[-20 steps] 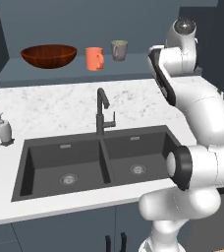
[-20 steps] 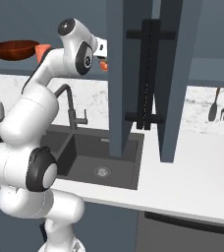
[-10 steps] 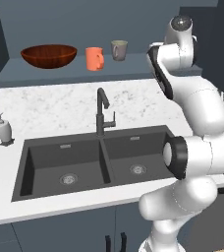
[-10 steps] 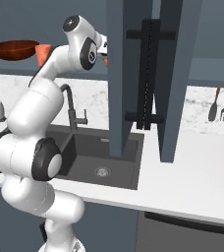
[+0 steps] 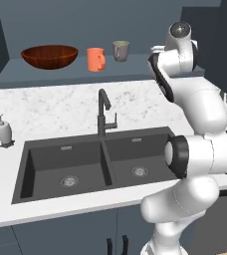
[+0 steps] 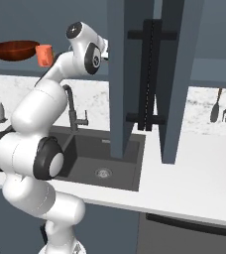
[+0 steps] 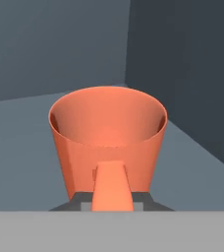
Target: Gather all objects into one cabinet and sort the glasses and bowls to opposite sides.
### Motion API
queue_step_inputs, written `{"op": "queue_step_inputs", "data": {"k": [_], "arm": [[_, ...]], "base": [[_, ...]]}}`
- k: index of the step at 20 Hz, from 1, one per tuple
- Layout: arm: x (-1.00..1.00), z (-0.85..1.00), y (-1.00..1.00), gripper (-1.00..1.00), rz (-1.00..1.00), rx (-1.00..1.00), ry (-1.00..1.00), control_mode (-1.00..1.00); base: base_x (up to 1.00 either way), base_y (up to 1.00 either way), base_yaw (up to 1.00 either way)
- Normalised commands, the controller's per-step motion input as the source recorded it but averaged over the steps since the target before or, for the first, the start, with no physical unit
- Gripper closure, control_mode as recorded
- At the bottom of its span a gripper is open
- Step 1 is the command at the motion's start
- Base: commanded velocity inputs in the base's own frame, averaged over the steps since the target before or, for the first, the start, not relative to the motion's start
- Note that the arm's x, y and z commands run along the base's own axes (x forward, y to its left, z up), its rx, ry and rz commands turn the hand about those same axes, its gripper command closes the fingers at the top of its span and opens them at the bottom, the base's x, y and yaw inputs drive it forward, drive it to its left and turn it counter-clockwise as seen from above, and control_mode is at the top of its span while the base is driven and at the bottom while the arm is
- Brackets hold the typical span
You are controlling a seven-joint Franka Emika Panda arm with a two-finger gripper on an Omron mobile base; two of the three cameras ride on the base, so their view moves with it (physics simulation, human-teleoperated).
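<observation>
Gripper (image 7: 113, 206) clenched on the handle of an orange cup (image 7: 108, 138), seen close up in the hand view, cup upright, mouth up, nothing inside it. Cup sits low over a flat grey-blue shelf floor (image 7: 20, 147) w/ dark walls meeting in a corner behind; can't tell if the base is touching down or just above. Over in the left base view the cabinet (image 5: 105, 77) shelf carries the wooden bowl (image 5: 50, 56) at the left, a 2nd orange mug (image 5: 96, 59) just beside it, then the grey-beige mug (image 5: 120, 50) further right and back; bowl looks empty, mugs' insides too small to read. Arm reaches up to the right end of that shelf, hand hidden behind the wrist. Risks now, my read: grip's on the handle only, so the cup could swing or tip if let go while it's off the floor; a push too deep bumps the corner wall. Open cabinet door (image 6: 140, 79) w/ its black bar handle (image 6: 147, 74) hangs near the hand in the right base view, so a wide pull-back swing could clip it. Sink (image 5: 85, 164) below is empty, soap dispenser (image 5: 3, 132) at its left, well apart.
</observation>
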Motion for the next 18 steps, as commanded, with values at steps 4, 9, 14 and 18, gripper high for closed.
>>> {"op": "queue_step_inputs", "data": {"k": [4, 9, 14, 18], "arm": [[0.16, -0.05, -0.07, 1.0, -0.02, 0.0, -0.03, -1.0], [0.21, 0.0, -0.12, 1.0, -0.03, 0.0, 0.02, -1.0], [0.18, 0.0, -0.19, 1.0, -0.02, 0.0, 0.06, -1.0], [0.17, -0.02, -0.24, 1.0, 0.0, 0.0, 0.02, -1.0]], "base": [[0.0, 0.0, 0.0], [0.0, 0.0, 0.0], [0.0, 0.0, 0.0], [0.0, 0.0, 0.0]]}}
